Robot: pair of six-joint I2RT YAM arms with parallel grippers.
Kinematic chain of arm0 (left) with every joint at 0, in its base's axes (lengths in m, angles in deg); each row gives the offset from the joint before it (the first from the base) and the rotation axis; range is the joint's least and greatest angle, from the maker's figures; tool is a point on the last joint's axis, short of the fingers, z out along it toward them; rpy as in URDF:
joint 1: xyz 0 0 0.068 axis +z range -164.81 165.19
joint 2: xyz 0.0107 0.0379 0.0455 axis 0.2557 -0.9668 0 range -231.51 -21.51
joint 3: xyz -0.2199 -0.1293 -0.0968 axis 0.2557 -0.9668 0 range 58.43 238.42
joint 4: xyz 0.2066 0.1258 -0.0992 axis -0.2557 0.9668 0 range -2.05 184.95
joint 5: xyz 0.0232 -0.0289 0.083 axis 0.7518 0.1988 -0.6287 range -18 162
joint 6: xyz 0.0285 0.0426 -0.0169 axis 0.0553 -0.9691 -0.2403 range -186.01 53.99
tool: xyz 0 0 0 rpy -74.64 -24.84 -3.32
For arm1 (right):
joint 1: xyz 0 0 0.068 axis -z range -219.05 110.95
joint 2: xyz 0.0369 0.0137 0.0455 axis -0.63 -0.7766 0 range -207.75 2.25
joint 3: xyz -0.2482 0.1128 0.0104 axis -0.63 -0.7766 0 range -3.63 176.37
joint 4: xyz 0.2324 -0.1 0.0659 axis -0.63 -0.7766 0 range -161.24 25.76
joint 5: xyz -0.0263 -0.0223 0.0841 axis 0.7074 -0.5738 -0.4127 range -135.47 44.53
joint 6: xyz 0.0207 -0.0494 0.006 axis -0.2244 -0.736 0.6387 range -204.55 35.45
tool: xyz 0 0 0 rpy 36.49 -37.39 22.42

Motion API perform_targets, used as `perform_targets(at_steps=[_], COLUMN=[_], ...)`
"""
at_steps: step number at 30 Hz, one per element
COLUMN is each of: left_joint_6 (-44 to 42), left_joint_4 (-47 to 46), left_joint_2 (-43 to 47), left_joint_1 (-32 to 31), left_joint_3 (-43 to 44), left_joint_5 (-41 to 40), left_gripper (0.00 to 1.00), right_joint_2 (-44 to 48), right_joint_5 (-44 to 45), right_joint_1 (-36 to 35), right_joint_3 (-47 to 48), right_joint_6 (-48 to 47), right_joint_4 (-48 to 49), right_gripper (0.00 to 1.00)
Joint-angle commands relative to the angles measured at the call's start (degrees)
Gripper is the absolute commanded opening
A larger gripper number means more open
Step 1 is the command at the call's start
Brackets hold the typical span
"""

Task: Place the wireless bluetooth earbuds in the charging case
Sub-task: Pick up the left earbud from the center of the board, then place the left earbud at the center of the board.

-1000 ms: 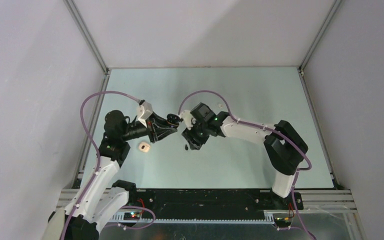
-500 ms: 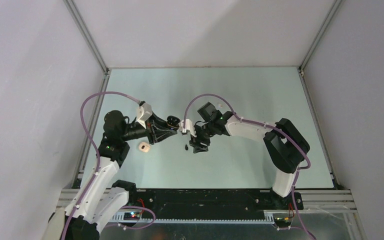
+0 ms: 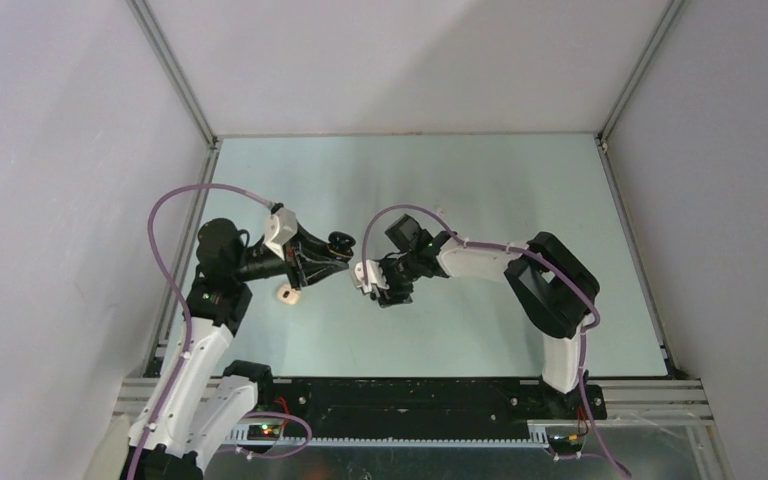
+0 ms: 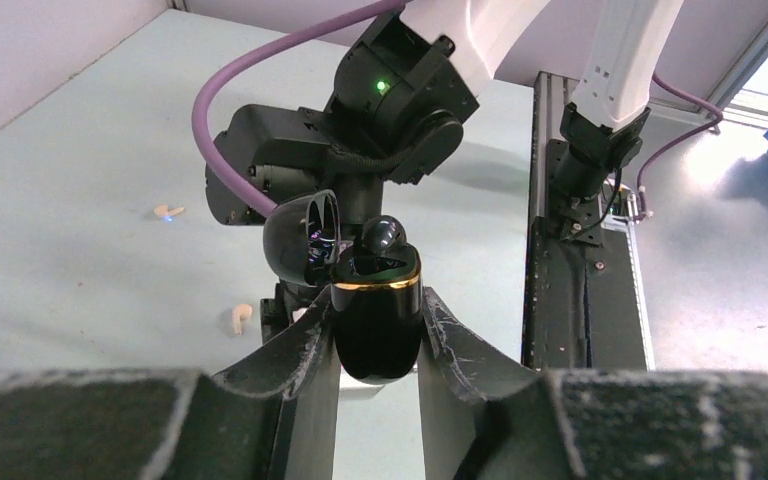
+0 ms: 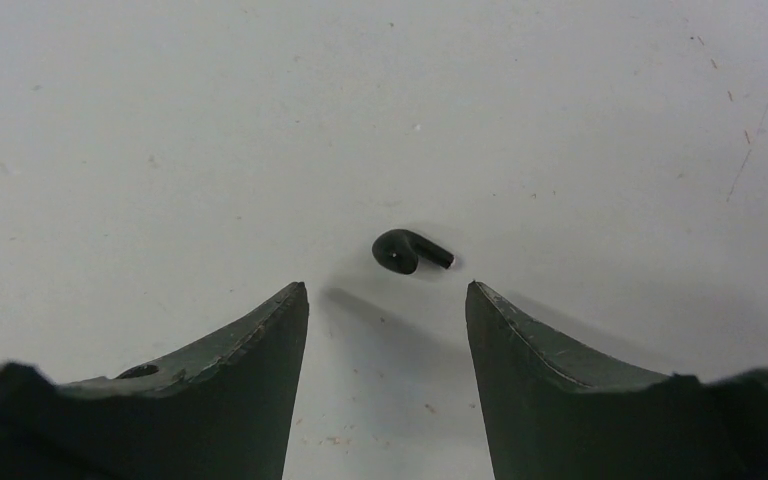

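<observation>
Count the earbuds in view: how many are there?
4. One black earbud lies on the table before the open right hand; another sits in the case gripped by the left hand; two pale ones lie on the table. More may be hidden.

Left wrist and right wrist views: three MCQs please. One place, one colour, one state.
1. Where is the small black plastic earbud?
A) clamped between fingers
B) lying on the pale table top, just ahead of the right gripper
C) on an arm's base

2. What colour is the rim of the glossy black charging case?
A) gold
B) red
C) blue

3. What is the state of the left gripper?
A) open and empty
B) shut on a closed case
C) shut on the case, its lid open

Answers:
1. B: the right wrist view shows it flat on the surface, with the spread fingers clear of it.
2. A: the left wrist view shows a gold band at the case's mouth.
3. C: both fingers press the case's sides and the lid is tipped back.
</observation>
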State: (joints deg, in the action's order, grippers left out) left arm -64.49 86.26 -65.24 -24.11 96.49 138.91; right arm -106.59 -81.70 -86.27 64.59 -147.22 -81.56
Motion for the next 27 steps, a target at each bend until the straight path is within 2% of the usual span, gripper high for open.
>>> perform_targets(at_steps=[1, 9, 14, 21, 27], left_joint_6=[-1.4, -1.4, -1.4, -1.4, -1.3], left_joint_4=[0.8, 0.6, 0.4, 0.2, -0.2], left_joint_2=[0.5, 0.5, 0.4, 0.4, 0.4], left_joint_1=[0.7, 0.8, 0.9, 0.9, 0.8], left_joint_3=[2.3, 2.1, 2.0, 1.9, 1.5], left_joint_5=[1.7, 1.7, 1.7, 1.6, 1.5], left_gripper=[0.00, 0.00, 0.00, 0.00, 0.00], right_joint_2=[-1.8, -3.8, -4.2, -7.1, -7.7], right_joint_5=[4.8, 11.7, 10.4, 9.6, 10.6], right_joint_1=[-1.5, -2.8, -3.0, -3.4, -3.3], right_joint_3=[0.6, 1.5, 2.3, 7.4, 9.3], right_joint_6=[-1.4, 2.9, 2.3, 3.6, 8.7], right_joint_4=[5.5, 11.7, 9.3, 3.2, 2.3], right_gripper=[0.63, 0.61, 0.57, 0.31, 0.24])
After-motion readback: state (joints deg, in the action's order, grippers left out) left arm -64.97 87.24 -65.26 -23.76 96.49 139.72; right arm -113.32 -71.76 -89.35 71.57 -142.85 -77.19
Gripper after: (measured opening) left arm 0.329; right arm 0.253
